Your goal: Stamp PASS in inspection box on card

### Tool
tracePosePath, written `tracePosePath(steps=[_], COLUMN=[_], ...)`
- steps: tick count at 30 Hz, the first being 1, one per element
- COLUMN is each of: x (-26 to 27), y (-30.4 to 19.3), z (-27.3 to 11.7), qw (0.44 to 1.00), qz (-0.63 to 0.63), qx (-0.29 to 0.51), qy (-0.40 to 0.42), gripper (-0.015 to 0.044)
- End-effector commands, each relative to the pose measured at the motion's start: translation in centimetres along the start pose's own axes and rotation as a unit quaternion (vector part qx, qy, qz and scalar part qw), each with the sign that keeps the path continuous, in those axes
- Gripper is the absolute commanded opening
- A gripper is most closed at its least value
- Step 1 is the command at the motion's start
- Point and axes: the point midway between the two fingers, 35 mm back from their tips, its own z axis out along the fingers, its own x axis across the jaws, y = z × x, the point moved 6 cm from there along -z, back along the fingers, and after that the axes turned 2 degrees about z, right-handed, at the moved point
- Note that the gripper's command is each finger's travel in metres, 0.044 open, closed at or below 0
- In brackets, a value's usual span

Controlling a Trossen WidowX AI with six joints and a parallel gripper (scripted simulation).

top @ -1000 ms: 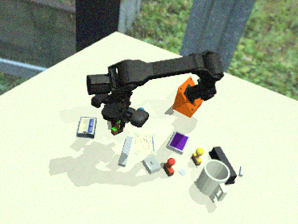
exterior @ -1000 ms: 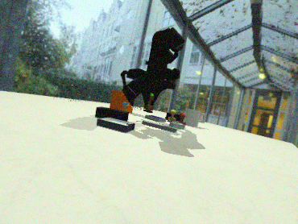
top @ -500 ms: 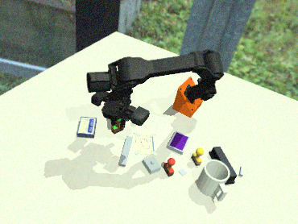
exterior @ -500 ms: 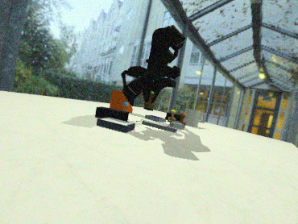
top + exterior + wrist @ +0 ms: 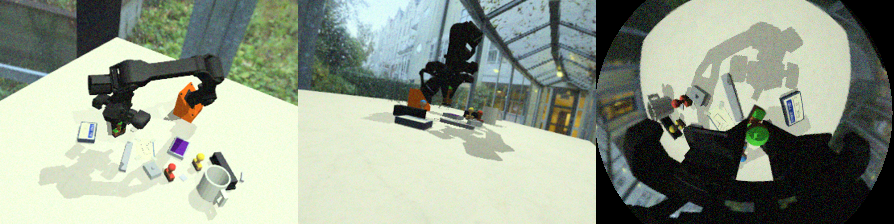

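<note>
My gripper [image 5: 118, 123] [image 5: 449, 93] [image 5: 754, 121] is shut on the green-topped stamp [image 5: 118, 130] [image 5: 757, 136], held above the bench, between the blue-labelled box and the card. Its base looks tilted in the wrist view. The lettering on the stamp cannot be read. The pale card [image 5: 146, 149] [image 5: 719, 118] lies beside the grey bar; its box and any print are too faint to tell. The purple ink pad [image 5: 179, 147] lies open right of the card in the top view; the gripper hides it in the wrist view.
A grey bar [image 5: 126, 156] [image 5: 732, 97], grey block [image 5: 152, 169] [image 5: 698, 96], red stamp [image 5: 170, 172], yellow stamp [image 5: 198, 162], mug [image 5: 211, 186] [image 5: 490, 115] and black holder [image 5: 219, 161] stand around the card and pad. A blue-labelled box [image 5: 87, 132] [image 5: 792, 107] lies opposite. A blue knob [image 5: 424, 102] shows near the orange base [image 5: 186, 106].
</note>
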Motion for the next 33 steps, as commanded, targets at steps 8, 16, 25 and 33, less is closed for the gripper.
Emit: tracePosePath(steps=[8, 16, 25, 33], x=[3.7, 7.1, 10.6, 13.5], y=[-1.1, -2.6, -4.6, -6.8], z=[-1.1, -1.6, -1.8, -1.7], qw=[1.0, 1.0, 1.0, 1.0], qz=[-0.002, -0.001, 0.0, 0.0], qx=[0.002, 0.002, 0.003, 0.004], qy=[-0.002, -0.001, -0.001, 0.0], gripper=[0.0, 0.0, 0.0, 0.0])
